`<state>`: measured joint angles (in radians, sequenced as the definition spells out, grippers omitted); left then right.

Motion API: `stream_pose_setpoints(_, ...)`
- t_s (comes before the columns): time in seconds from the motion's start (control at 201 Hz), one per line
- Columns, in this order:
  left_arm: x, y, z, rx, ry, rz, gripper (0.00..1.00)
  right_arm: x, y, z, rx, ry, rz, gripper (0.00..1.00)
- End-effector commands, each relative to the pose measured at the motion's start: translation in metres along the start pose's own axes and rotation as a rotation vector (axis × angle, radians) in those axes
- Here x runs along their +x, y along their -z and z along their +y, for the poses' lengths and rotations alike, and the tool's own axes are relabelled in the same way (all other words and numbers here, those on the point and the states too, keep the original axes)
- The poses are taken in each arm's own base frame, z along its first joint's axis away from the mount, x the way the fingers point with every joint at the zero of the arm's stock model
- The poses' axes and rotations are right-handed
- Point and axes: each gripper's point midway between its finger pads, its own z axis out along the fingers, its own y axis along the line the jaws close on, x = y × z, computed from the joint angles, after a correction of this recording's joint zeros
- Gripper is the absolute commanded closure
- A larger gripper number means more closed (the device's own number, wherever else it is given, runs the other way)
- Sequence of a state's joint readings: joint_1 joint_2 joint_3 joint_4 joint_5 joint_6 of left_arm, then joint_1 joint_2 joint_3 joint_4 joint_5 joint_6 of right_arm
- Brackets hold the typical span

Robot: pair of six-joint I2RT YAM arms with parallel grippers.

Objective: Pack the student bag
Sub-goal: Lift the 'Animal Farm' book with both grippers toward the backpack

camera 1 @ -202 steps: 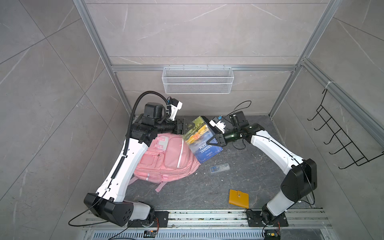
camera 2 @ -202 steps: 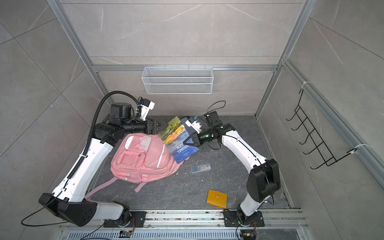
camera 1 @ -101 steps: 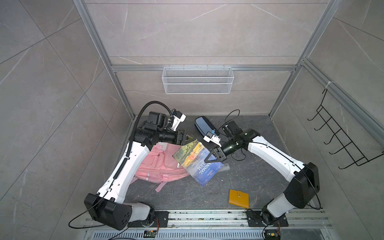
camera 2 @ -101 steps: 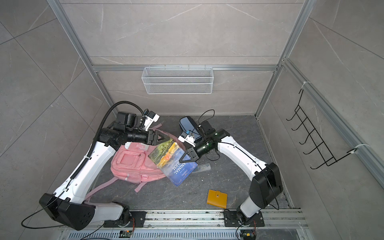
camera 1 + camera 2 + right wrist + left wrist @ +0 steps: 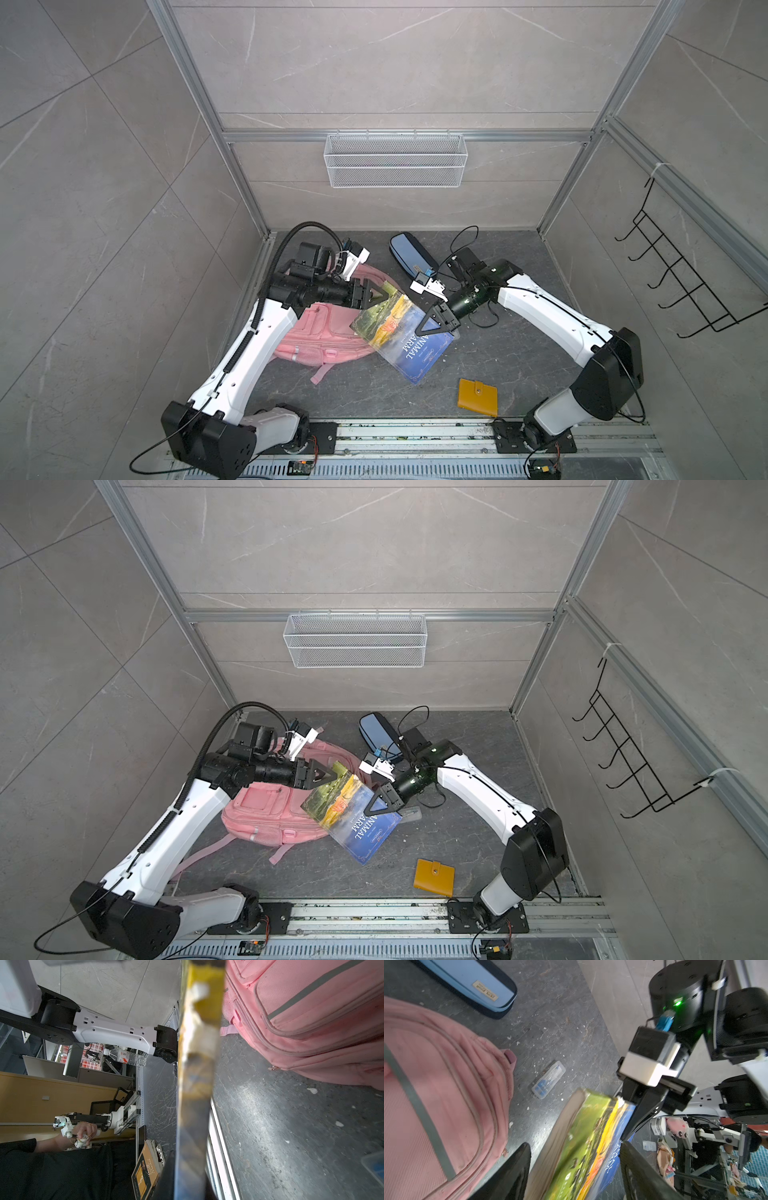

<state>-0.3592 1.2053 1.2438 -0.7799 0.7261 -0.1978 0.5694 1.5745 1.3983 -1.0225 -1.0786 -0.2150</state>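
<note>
book (image 5: 399, 338) cover: "ANIMAL", "ARM" with its start hidden | pencil case (image 5: 467, 978) tag: print too blurred to read

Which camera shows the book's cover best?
Both top views: most of the book cover and part of its title show. The left wrist view shows the page edge and part of the cover, blurred; the right wrist view shows only a blurred edge-on strip.
</note>
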Motion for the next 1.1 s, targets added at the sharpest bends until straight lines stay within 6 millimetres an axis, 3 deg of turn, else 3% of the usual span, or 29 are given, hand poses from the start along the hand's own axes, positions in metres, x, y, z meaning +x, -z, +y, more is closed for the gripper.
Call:
stream_pose_setpoints(0.0, 0.005, 0.008, 0.003, -0.046, -0.007, -0.045, 0.29, -0.003, 0.004, 0.022, -0.051, 0.074, -0.019, 1.0)
stream_pose_setpoints(0.125, 0.011, -0.001, -0.002, 0.027, 0.008, 0.001, 0.26, -0.004, 0.002, 0.022, -0.059, 0.069, -0.01, 1.0)
stream_pose_setpoints(0.244, 0.015, -0.012, -0.025, 0.175, 0.024, 0.051, 0.16, -0.008, 0.001, 0.019, -0.061, 0.066, -0.009, 1.0)
stream_pose_setpoints(0.379, 0.03, -0.026, -0.031, 0.224, 0.04, 0.132, 0.16, -0.016, 0.0, 0.022, -0.065, 0.081, 0.001, 1.0)
stream_pose_setpoints(0.508, 0.03, -0.027, -0.033, 0.233, 0.035, 0.135, 0.18, -0.015, -0.002, 0.023, -0.057, 0.09, 0.015, 1.0)
stream_pose_setpoints(0.877, 0.033, -0.021, -0.044, 0.29, 0.07, 0.15, 0.69, -0.015, -0.002, 0.013, -0.001, 0.103, 0.035, 1.0)
stream_pose_setpoints(1.021, 0.039, -0.019, -0.043, 0.274, 0.077, 0.152, 1.0, -0.021, 0.001, 0.012, 0.029, 0.123, 0.031, 1.0)
stream_pose_setpoints(1.096, 0.038, -0.018, -0.042, 0.263, 0.077, 0.145, 1.0, -0.03, 0.005, 0.013, 0.036, 0.135, 0.016, 0.95)
